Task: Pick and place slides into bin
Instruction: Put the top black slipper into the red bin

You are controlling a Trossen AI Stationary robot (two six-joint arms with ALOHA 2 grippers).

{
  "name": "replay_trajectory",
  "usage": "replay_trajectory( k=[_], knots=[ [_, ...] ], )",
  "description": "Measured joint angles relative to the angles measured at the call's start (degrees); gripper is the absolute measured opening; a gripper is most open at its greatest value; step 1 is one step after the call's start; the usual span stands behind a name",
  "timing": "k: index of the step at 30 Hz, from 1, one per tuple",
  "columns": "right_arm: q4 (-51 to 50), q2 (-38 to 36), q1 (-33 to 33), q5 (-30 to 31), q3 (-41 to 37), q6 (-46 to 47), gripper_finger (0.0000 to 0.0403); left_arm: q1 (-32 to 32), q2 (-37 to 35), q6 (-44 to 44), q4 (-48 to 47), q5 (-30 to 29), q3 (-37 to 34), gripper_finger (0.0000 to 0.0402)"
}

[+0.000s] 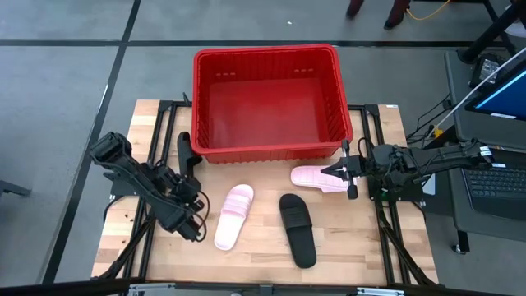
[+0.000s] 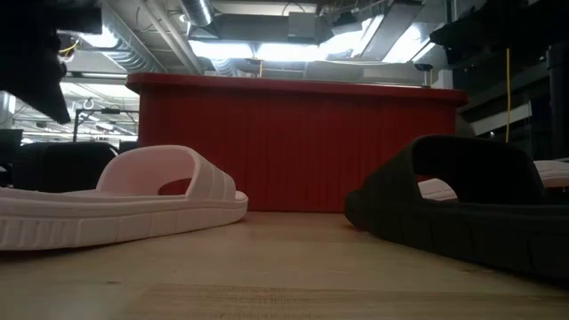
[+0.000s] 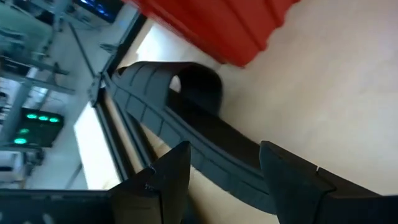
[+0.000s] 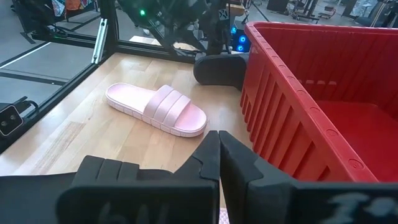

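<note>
We see the red bin [image 1: 267, 103] at the table's [image 1: 362, 255] far edge, with no slide in it; four slides lie on the wood in front: a black one [image 1: 186, 153] on its side against the bin's left corner, a pink one [image 1: 233, 215] and a black one [image 1: 297, 229] in the middle, and a second pink one [image 1: 314, 177] by the bin's right corner. Our left gripper [image 3: 224, 180] hangs with fingers part open and empty, just short of the tipped black slide [image 3: 186, 134]; our right gripper [image 1: 349, 170] is pressed shut at the toe end of the right pink slide, though we cannot tell whether it grips it.
</note>
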Motion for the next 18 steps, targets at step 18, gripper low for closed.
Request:
replay_trajectory(
  k=[18],
  knots=[
    [-0.02,0.00,0.00,0.00,0.00,0.07,0.0006,3.33,0.02,2.83,0.41,-9.96,-5.02,0.0186]
  ],
)
